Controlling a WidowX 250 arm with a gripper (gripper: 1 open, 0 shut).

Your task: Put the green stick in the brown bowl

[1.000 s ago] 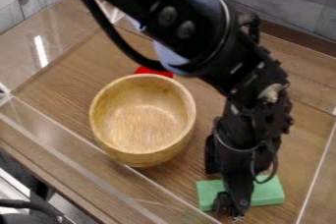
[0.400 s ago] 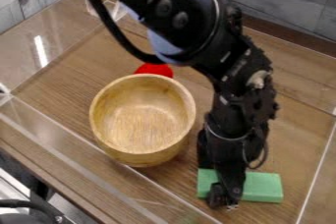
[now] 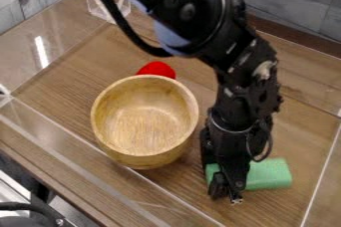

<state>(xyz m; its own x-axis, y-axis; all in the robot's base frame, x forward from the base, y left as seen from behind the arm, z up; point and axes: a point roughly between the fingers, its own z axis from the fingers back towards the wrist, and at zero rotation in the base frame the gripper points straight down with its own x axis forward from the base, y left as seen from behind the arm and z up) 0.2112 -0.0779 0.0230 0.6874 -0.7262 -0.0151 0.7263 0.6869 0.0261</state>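
The green stick (image 3: 270, 174) is in my gripper, being lifted off the wooden table at the lower right, to the right of the brown bowl (image 3: 144, 122). My gripper (image 3: 228, 184) points straight down onto the stick's left end, and its black fingers cover most of that end. The right part of the stick shows, and a bit of the left end to the left of the fingers. The jaws are holding the stick. The bowl is upright and has nothing in it.
A small red object (image 3: 158, 70) sits just behind the bowl. Clear plastic walls (image 3: 54, 136) ring the table on the left and front. My black arm (image 3: 220, 42) rises over the table's middle and right.
The gripper and the stick have shifted slightly toward the back together, and the gripper's fingers have drawn closer together. More of the stick's right part shows now. The bowl has not moved.
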